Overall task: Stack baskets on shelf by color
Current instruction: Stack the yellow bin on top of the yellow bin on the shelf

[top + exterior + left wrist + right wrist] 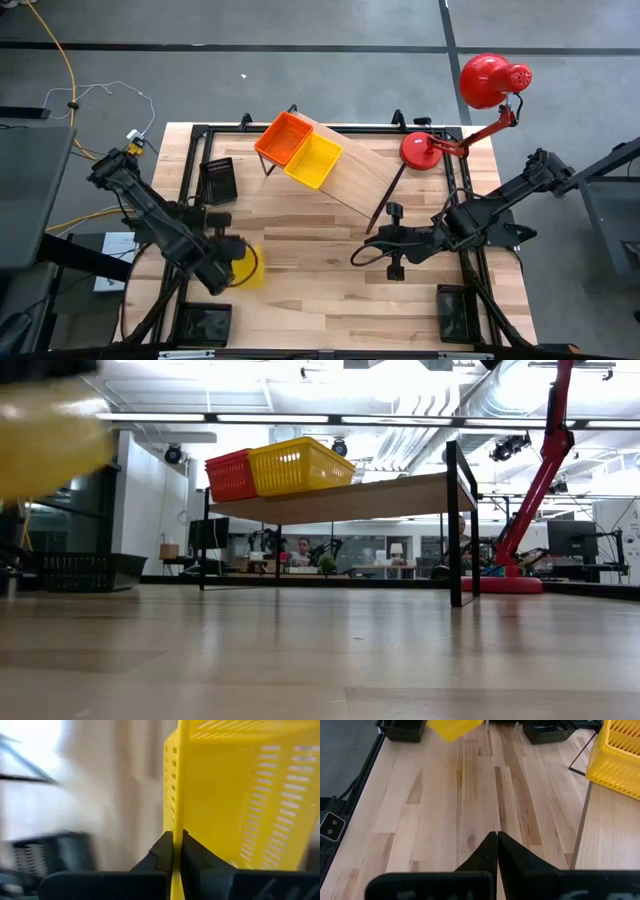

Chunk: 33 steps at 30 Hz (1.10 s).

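Shelf (350, 175): I count two baskets on it, orange basket (283, 137) touching yellow basket (315, 160), each a single layer.
Left claw (232, 262): clamped on the wall of a second yellow basket (246, 266), near the tabletop's (330, 290) left side.
Right claw (358, 254): together, empty, over mid-tabletop.
Left to do: black basket (219, 180) sits off the shelf; I judge stacking barely begun.

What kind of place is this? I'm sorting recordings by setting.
Probably a robotics lab or open workshop. Exposed ceiling ducts hang above distant desks with monitors and a seated person, behind a plank worktable fitted with two robot arms.
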Motion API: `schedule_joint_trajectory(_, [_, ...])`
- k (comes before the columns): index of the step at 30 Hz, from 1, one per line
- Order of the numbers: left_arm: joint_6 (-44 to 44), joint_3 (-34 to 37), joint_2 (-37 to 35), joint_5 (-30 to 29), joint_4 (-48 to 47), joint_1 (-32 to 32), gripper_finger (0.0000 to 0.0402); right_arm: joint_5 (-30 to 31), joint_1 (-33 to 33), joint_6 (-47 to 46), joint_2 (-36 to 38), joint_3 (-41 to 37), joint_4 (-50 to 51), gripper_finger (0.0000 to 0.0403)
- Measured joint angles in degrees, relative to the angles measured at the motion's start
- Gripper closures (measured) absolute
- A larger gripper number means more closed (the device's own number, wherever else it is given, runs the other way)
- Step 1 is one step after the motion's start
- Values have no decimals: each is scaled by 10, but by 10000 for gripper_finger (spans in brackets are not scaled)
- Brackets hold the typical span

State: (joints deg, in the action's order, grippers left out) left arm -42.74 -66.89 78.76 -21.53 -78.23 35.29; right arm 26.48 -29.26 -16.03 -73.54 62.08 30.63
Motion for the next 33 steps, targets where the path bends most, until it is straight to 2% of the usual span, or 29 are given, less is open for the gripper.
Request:
schedule_joint_trajectory(3, [-5, -74, -2, -103, -20, -25, 401, 0, 0, 0, 0, 0, 0, 403])
schedule_joint_trajectory(7, [-5, -153, 2, -245, 25, -71, 401, 10, 0, 0, 0, 0, 0, 403])
schedule_joint_trajectory(9, [13, -179, 4, -289, 68, -100, 401, 15, 0, 0, 0, 0, 0, 403])
schedule_joint_trajectory(11, [66, -195, 3, -306, 126, -136, 401, 16, 0, 0, 0, 0, 0, 403])
schedule_joint_trajectory(13, [119, -202, 3, -303, 177, -176, 401, 16, 0, 0, 0, 0, 0, 403])
schedule_joint_trajectory(16, [161, -213, 4, -264, 218, -249, 401, 16, 0, 0, 0, 0, 0, 403])
schedule_joint_trajectory(21, [158, -221, 4, -113, 246, -400, 401, 16, 0, -5, 0, 0, 0, 403])
schedule_joint_trajectory(23, [152, -221, 4, -80, 250, -446, 401, 17, 0, -5, 0, 0, 0, 403])
schedule_joint_trajectory(28, [147, -221, 14, -61, 256, -502, 401, 17, 0, -5, 0, 0, 0, 403])
schedule_joint_trajectory(33, [145, -221, 33, -37, 257, -516, 401, 17, 0, -6, 0, 0, 0, 403])
